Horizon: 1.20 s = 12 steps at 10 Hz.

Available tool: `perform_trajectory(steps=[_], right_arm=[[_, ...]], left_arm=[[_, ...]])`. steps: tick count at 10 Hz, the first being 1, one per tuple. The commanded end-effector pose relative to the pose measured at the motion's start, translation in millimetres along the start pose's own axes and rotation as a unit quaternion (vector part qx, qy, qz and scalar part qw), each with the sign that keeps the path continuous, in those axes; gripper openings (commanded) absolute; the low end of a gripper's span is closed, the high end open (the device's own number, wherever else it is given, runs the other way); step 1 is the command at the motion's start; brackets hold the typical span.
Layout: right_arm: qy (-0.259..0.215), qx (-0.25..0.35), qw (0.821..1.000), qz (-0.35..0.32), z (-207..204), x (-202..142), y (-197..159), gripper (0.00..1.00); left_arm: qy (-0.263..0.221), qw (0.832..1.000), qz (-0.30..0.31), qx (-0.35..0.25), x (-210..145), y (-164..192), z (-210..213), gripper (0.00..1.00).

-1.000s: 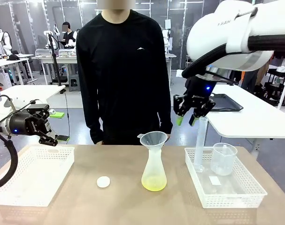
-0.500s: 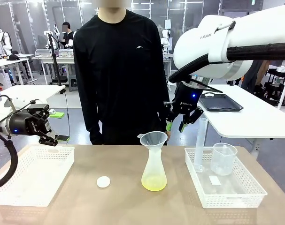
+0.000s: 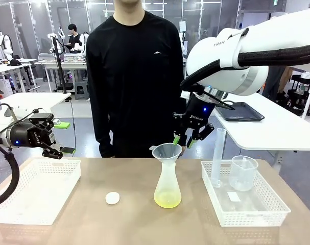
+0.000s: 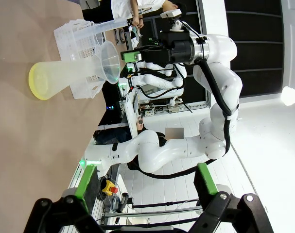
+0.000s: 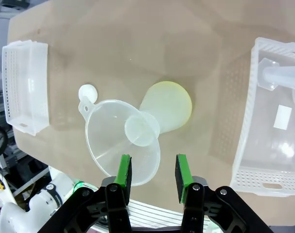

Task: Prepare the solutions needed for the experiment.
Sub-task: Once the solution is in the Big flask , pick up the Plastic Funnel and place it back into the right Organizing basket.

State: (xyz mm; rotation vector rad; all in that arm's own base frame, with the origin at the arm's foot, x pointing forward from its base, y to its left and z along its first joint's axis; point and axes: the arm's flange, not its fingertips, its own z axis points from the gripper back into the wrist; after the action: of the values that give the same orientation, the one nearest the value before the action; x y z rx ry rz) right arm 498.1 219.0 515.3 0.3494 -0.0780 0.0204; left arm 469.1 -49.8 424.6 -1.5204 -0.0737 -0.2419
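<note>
Green-padded right fingers point(image 5: 123, 171) gape empty over the funnel point(image 5: 115, 143) rim (left fingers point(image 4: 87, 180) spread wide too).

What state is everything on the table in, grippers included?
flask: upright, funnel seated in its neck
solution: shallow layer in flask
white cap: lying loose
cylinder, beaker: upright in right basket
left gripper: jaws open, empty
right gripper: jaws apart, empty, above funnel

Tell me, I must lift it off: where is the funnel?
In the front view, the funnel sits in the neck of the flask at mid-table, left of the right basket, just below the right gripper.
</note>
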Motion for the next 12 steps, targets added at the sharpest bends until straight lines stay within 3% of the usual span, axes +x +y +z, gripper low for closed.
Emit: perform_trajectory(steps=[1,11,12], right_arm=[[0.001,0.009,1.000,-0.008,-5,2,1,0.48],[0.031,0.058,0.998,-0.025,-43,8,-18,0.48],[0.027,0.060,0.997,-0.031,-43,9,-22,0.30]], left_arm=[[0.002,1.000,-0.001,-0.006,0,-3,0,1.00],[0.002,1.000,-0.001,-0.006,0,-3,0,1.00],[0.002,1.000,-0.001,-0.006,0,-3,0,1.00]])
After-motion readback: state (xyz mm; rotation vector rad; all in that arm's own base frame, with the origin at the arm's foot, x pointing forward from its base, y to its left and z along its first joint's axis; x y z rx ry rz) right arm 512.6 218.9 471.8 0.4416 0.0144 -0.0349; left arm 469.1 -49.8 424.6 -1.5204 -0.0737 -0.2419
